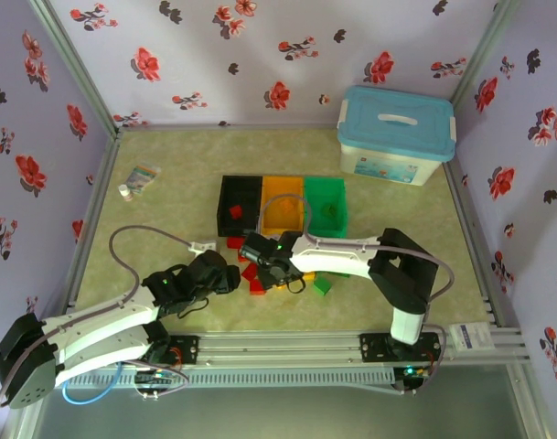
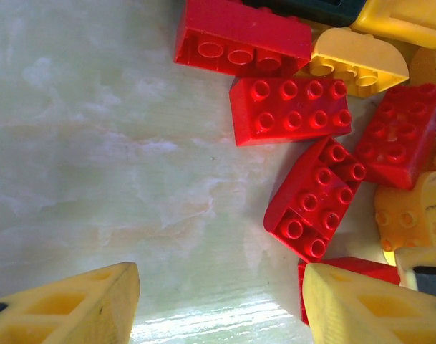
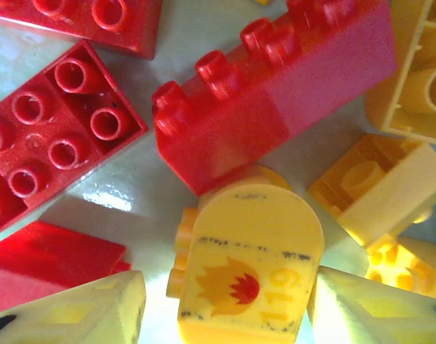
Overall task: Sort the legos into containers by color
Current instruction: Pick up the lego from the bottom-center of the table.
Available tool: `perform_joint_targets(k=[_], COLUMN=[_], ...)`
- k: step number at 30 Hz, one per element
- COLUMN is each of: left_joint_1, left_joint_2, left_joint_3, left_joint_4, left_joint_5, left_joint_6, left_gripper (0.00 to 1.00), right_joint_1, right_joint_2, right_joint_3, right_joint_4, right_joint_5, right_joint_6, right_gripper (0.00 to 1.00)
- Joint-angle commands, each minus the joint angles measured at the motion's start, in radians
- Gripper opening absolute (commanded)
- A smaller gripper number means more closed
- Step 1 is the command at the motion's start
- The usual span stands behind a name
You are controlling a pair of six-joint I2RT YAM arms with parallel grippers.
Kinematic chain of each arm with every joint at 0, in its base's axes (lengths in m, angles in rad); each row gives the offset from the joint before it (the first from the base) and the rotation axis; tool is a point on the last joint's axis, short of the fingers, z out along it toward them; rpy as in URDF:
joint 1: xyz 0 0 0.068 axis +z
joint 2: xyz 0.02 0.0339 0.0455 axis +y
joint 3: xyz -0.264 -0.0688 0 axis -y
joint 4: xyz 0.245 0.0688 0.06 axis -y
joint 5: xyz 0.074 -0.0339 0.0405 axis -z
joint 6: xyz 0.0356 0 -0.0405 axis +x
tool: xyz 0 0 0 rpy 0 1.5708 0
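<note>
A pile of red and yellow-orange legos [image 1: 276,278] lies in front of the black bin [image 1: 225,194], orange bin [image 1: 283,186] and green bin [image 1: 341,207]; one red brick [image 1: 235,212] sits in the black bin. My right gripper [image 3: 228,315] is open over the pile. It straddles a yellow rounded brick with a flame print [image 3: 250,265], and a gap shows on the left side. A long red brick [image 3: 275,93] leans on that brick's far end. My left gripper [image 2: 221,308] is open above bare table, with red bricks [image 2: 314,197] just to its right.
A large white tub with a light-blue lid [image 1: 397,133] stands at the back right. A small tube [image 1: 139,178] lies at the back left. A green brick [image 1: 322,285] rests right of the pile. Only my left gripper is at the pile's left side.
</note>
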Motion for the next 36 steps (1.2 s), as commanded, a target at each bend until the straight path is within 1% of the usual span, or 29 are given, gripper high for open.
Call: perform_joint_targets(k=[1, 4, 8, 13, 17, 23, 30, 32, 36], left_joint_1=[-0.009, -0.010, -0.011, -0.010, -0.011, -0.011, -0.011, -0.011, -0.022], left_joint_2=[-0.006, -0.013, -0.023, -0.030, -0.013, -0.011, -0.029, -0.029, -0.052], left_joint_3=[0.005, 0.005, 0.012, 0.000, 0.016, 0.004, 0.003, 0.017, 0.015], left_joint_4=[-0.001, -0.001, -0.010, 0.032, 0.039, 0.058, 0.047, 0.032, -0.002], left_joint_5=[-0.027, -0.027, -0.027, -0.033, -0.032, -0.036, -0.042, -0.041, -0.057], left_joint_6=[0.000, 0.002, 0.014, 0.025, 0.039, 0.024, 0.029, 0.030, 0.012], left_gripper=[0.62, 0.62, 0.62, 0.62, 0.61, 0.61, 0.61, 0.61, 0.61], right_joint_1=[0.006, 0.005, 0.005, 0.005, 0.006, 0.006, -0.009, -0.025, -0.074], right_joint_2=[0.026, 0.026, 0.031, 0.035, -0.008, -0.059, -0.082, -0.080, -0.050], right_joint_3=[-0.019, -0.028, -0.031, 0.000, 0.000, 0.054, 0.210, 0.248, 0.329], right_joint_4=[0.013, -0.001, 0.007, -0.016, -0.015, -0.067, -0.163, -0.164, -0.133], right_joint_5=[0.023, 0.054, 0.059, 0.065, 0.079, 0.102, 0.179, 0.176, 0.112], right_joint_6=[0.046, 0.056, 0.057, 0.047, 0.040, -0.008, -0.104, -0.135, -0.198], right_gripper=[0.59, 0.58, 0.55, 0.43, 0.36, 0.34, 0.33, 0.33, 0.33])
